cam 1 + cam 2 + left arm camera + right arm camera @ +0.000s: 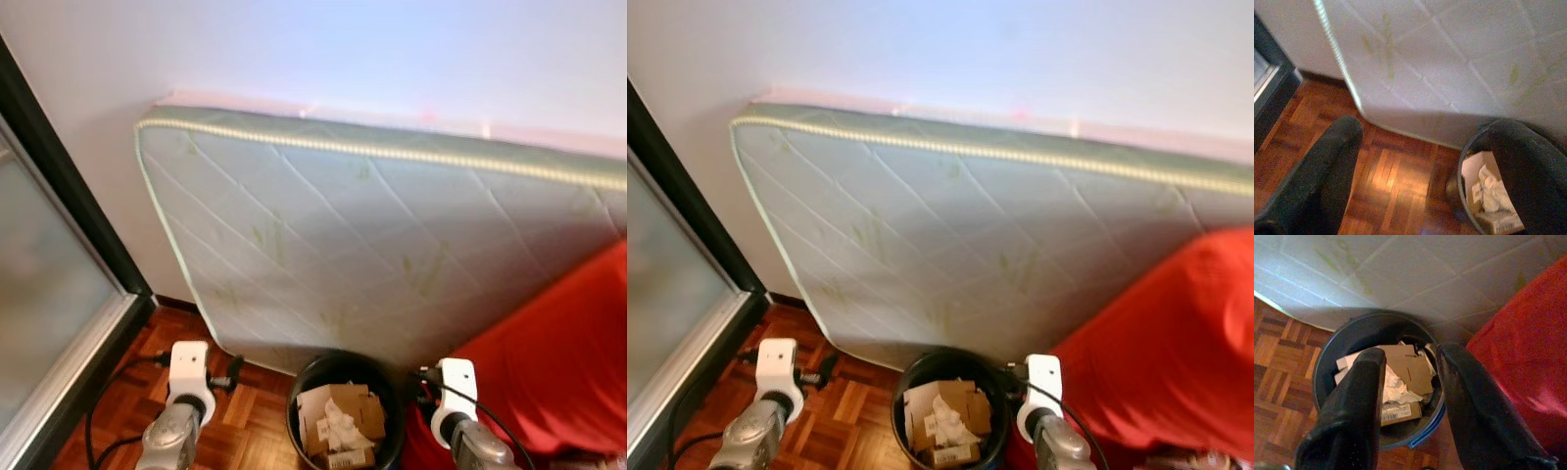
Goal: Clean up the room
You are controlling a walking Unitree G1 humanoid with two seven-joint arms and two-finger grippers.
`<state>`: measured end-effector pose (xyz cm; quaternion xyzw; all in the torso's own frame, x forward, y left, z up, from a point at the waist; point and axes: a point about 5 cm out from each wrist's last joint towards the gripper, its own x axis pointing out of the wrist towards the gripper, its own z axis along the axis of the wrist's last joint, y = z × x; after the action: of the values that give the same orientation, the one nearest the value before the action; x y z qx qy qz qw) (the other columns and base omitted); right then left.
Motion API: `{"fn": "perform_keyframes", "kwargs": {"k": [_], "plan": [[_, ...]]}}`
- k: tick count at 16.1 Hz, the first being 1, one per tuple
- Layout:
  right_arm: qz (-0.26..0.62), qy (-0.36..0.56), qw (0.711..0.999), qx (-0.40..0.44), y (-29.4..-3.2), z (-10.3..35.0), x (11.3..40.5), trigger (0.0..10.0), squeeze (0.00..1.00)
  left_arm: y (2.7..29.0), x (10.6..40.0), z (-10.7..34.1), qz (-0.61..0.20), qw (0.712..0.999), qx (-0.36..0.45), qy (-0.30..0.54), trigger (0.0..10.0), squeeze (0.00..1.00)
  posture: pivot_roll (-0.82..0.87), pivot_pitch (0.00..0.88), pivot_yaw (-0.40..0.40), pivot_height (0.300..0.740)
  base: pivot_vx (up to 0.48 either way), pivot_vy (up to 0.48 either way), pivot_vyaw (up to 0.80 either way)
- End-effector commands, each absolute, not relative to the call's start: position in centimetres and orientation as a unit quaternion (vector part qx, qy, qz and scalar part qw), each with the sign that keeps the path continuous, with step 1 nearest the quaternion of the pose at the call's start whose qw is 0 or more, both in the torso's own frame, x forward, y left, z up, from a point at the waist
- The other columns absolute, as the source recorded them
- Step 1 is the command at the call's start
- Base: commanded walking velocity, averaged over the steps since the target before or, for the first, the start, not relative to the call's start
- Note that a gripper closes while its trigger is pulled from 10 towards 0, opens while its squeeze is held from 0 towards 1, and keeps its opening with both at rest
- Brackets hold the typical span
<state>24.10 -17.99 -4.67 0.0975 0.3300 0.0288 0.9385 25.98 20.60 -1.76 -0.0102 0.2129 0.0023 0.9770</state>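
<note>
Black bin (304,377): one; mattress (392,245): one.

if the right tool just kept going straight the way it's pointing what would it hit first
Probably the cardboard and crumpled paper piled in the black trash bin. The right tool, open and empty, points down into the bin's mouth; depth is hard to judge.

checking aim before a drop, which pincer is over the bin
The right pincer: its open fingers frame the bin of cardboard. The left pincer, also open, is over bare floor beside it.
</note>
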Motion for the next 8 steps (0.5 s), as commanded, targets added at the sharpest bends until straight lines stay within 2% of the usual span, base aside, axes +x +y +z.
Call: {"fn": "perform_keyframes", "kwargs": {"k": [1,5,8], "plan": [[0.015,0.349,0.931,0.106,-18.1,-5.4,23.2,10.0,0.00,21.1,24.7,-3.0,0.009,0.968,-0.008,0.252,10.0,0.00,0.07,0.000,-0.004,0.740,0.000,0.000,0.00],[-0.031,0.394,0.913,0.106,-19.1,-7.0,20.4,10.0,0.00,21.5,20.8,-6.2,0.045,0.929,-0.018,0.367,10.0,0.00,0.05,0.000,0.002,0.740,0.000,0.000,0.00],[-0.050,0.429,0.896,0.109,-19.6,-8.3,17.8,10.0,0.00,21.4,20.1,-6.7,0.043,0.924,-0.019,0.379,10.0,0.00,0.03,0.000,0.006,0.740,0.000,0.000,0.00]]}}
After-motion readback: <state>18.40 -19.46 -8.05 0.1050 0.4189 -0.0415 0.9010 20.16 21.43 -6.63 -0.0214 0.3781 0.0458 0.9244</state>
